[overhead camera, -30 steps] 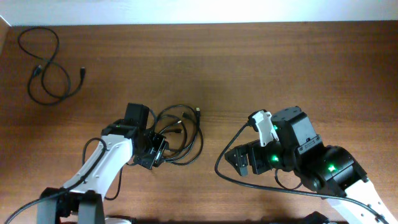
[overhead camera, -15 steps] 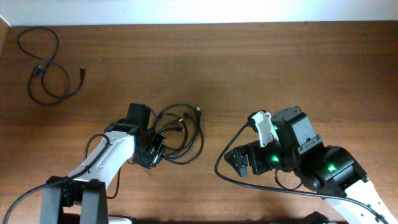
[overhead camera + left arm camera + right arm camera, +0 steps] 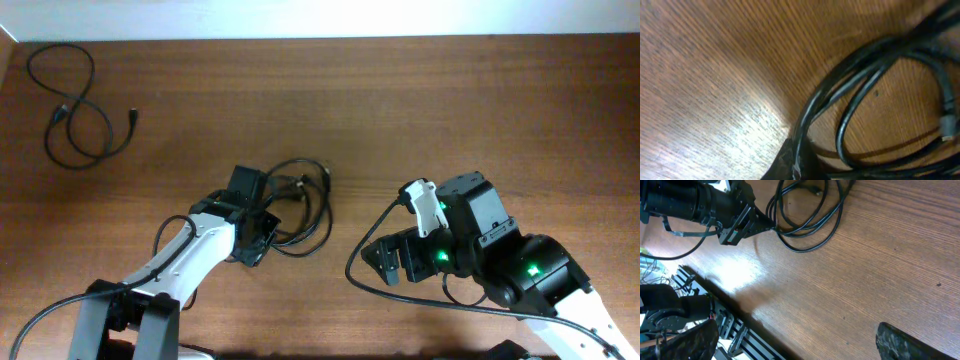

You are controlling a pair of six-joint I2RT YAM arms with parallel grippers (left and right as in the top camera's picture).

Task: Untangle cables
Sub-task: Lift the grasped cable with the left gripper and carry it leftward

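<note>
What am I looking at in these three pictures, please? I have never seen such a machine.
These are two robot arms at a wooden table. One picture is taken from above. The other two come from small cameras, one on each arm's wrist. Each arm ends in a two-finger end effector. The left end effector is shut on a bundle of tangled cables, thin and black, near the table's middle. The right end effector is open and holds nothing. One separate cable lies alone in the far left corner.
</note>
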